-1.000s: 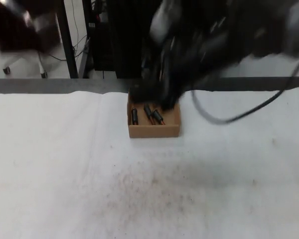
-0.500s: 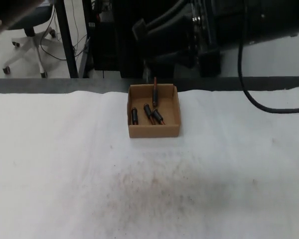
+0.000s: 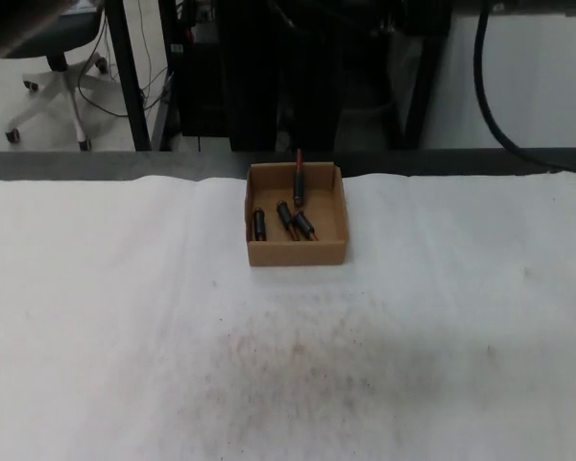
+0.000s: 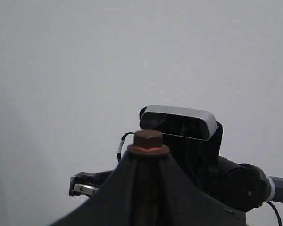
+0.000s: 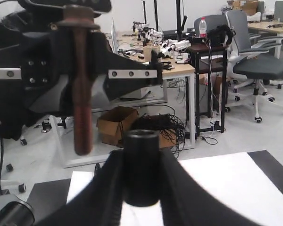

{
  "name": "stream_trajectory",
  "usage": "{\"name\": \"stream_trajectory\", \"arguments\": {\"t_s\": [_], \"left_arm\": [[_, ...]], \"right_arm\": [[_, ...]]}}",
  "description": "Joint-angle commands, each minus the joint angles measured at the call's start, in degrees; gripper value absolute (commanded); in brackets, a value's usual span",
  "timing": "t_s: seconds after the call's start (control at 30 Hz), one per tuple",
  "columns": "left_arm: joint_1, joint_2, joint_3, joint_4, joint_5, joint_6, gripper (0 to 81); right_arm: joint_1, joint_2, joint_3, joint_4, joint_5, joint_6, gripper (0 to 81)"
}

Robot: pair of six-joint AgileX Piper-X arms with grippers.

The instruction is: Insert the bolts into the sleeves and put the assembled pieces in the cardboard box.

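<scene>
Rust-brown bolt [image 4: 148, 142] gripped near the head by left gripper [image 4: 147, 160]; black sleeve [image 5: 140, 172] pinched in right gripper [image 5: 140, 160]. Bolt tip beside the bore, not over it: shift across, square both axes, feed straight. Ample free air; cardboard box [image 3: 296, 253] near the desk's [image 3: 125, 336] far edge.

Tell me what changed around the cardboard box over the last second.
The arms lifted up and away from the brown cardboard box, uncovering a dark assembled piece leaning on its back wall. The three dark pieces lying inside and the box's place on the white cloth stayed as they were. Now the left claw grips a rusty hex-head bolt, and the right claw grips a black cylindrical sleeve.
</scene>
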Motion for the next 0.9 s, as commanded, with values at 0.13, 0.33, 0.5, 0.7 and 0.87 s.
{"name": "stream_trajectory", "arguments": {"t_s": [0.13,0.33,0.5,0.7,0.87], "left_arm": [[0.13,-0.27,-0.25,-2.58,-3.56,-0.44,0.2],[0.13,-0.27,-0.25,-3.76,-4.45,-0.44,0.2],[0.13,-0.27,-0.25,-3.91,-4.43,-0.44,0.2],[0.13,-0.27,-0.25,-4.49,-4.43,-0.44,0.2],[0.13,-0.27,-0.25,-4.57,-4.43,-0.44,0.2]], "right_arm": [[3.92,-0.70,1.62,-1.45,-0.64,1.22,0.8],[6.13,-0.70,2.74,-1.45,-0.54,1.22,0.8],[6.19,-0.70,2.74,-2.81,-0.20,1.22,0.8],[6.19,-0.70,2.74,-8.07,0.26,3.07,0.8],[6.19,-0.70,2.74,-10.38,1.03,3.82,0.8]]}}
